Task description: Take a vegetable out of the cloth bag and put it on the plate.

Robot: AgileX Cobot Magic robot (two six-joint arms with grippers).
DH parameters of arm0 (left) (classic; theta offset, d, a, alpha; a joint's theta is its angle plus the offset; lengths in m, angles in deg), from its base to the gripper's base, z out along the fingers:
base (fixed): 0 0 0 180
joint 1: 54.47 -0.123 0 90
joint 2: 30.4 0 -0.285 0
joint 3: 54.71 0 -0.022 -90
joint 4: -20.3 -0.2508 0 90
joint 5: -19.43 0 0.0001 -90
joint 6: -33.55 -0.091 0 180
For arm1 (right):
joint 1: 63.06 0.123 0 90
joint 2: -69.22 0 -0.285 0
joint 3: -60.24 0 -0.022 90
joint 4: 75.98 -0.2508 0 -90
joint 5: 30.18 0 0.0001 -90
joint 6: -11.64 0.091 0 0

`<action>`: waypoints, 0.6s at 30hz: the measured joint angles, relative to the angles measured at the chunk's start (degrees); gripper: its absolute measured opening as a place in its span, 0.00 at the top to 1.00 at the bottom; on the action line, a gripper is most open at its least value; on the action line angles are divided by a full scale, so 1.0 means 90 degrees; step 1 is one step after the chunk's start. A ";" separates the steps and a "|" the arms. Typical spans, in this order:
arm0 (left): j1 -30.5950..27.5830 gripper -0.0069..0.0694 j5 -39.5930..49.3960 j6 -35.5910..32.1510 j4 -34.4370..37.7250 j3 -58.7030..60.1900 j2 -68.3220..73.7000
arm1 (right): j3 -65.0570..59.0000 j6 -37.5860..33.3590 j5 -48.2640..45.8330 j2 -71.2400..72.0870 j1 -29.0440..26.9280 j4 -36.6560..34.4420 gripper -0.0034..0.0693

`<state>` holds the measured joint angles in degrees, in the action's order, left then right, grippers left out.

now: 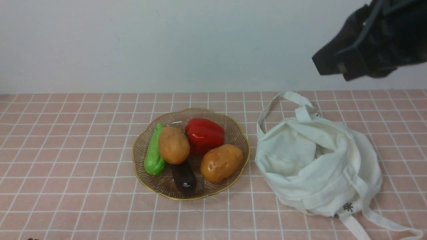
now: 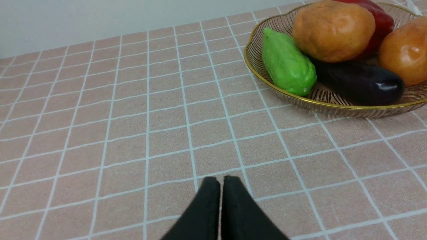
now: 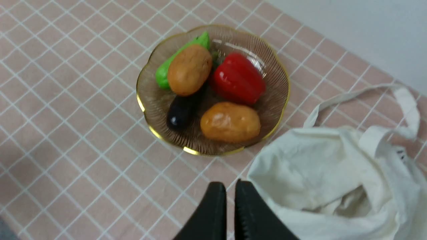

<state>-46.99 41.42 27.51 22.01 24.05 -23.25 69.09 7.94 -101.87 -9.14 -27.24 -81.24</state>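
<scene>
The dull tan-brown potato [image 1: 173, 145] lies in the ribbed gold-rimmed plate [image 1: 233, 131], leaning on a green vegetable and an eggplant. It also shows in the right wrist view [image 3: 189, 70] and the left wrist view [image 2: 333, 30]. The off-white cloth bag [image 1: 320, 166] slumps open to the right of the plate, and I see nothing inside it [image 3: 333, 180]. My right gripper [image 3: 230, 184] is shut and empty, held high above the bag. My left gripper [image 2: 221, 180] is shut and empty, low over the table left of the plate.
The plate also holds a glossy orange potato [image 1: 222, 162], a red pepper [image 1: 204, 135], a green vegetable [image 1: 154, 151] and a dark eggplant [image 1: 183, 177]. The right arm [image 1: 367, 40] hangs at the upper right. Bag straps [image 1: 377, 218] trail toward the front right. A white wall stands behind.
</scene>
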 joint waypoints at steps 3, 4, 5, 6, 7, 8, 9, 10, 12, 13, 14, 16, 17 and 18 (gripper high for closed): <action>0.0000 0.92 0.0000 0.0000 0.0000 0.0000 0.0000 | -0.0880 0.0059 0.0503 0.0335 0.0000 -0.0127 0.97; 0.0000 0.92 0.0000 0.0000 0.0000 0.0000 0.0000 | -0.1107 0.0062 0.0705 0.0423 0.0000 -0.0158 0.97; 0.0000 0.92 0.0000 0.0000 0.0000 0.0000 0.0000 | -0.1663 0.0070 0.1258 0.0641 0.0000 -0.0250 0.97; 0.0000 0.92 0.0000 0.0000 0.0000 0.0000 0.0000 | -0.1825 0.0070 0.1439 0.0708 0.0000 -0.0270 0.97; 0.0000 0.92 0.0000 0.0000 0.0000 0.0000 0.0000 | -0.2153 0.0070 0.1821 0.0849 0.0000 -0.0313 0.97; 0.0000 0.92 0.0000 0.0000 0.0000 0.0000 0.0000 | -0.2802 0.0084 0.2780 0.1139 0.0000 -0.0398 0.97; 0.0000 0.92 0.0000 0.0000 0.0000 0.0000 0.0000 | -0.3185 0.0085 0.3343 0.1311 0.0000 -0.0428 0.97; 0.0000 0.92 0.0000 0.0000 0.0000 0.0000 0.0000 | -0.3330 0.0091 0.3454 0.1375 0.0000 -0.0432 0.97; 0.0000 0.92 0.0000 0.0000 0.0000 0.0000 0.0000 | -0.4001 0.0104 0.4527 0.1668 0.0000 -0.0545 0.97; 0.0000 0.92 0.0000 0.0000 0.0000 0.0000 0.0000 | -0.4233 0.0110 0.4966 0.1767 0.0000 -0.0634 0.97; 0.0000 0.92 0.0000 0.0000 0.0000 0.0000 0.0000 | -0.4421 0.0110 0.5192 0.1837 0.0000 -0.0746 0.97; 0.0000 0.92 0.0000 0.0000 0.0000 0.0000 0.0000 | -0.4710 0.0115 0.5574 0.1916 0.0000 -0.0926 0.97; 0.0000 0.92 0.0000 0.0000 0.0000 0.0000 0.0000 | -0.4790 0.0117 0.5643 0.1929 0.0000 -0.0949 0.97; 0.0000 0.92 0.0000 0.0000 0.0000 0.0000 0.0000 | -0.4875 0.0123 0.5674 0.1935 0.0000 -0.0978 0.97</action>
<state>-46.99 41.42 27.51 22.01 24.05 -23.25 25.22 9.04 -50.81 8.28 -27.24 -90.04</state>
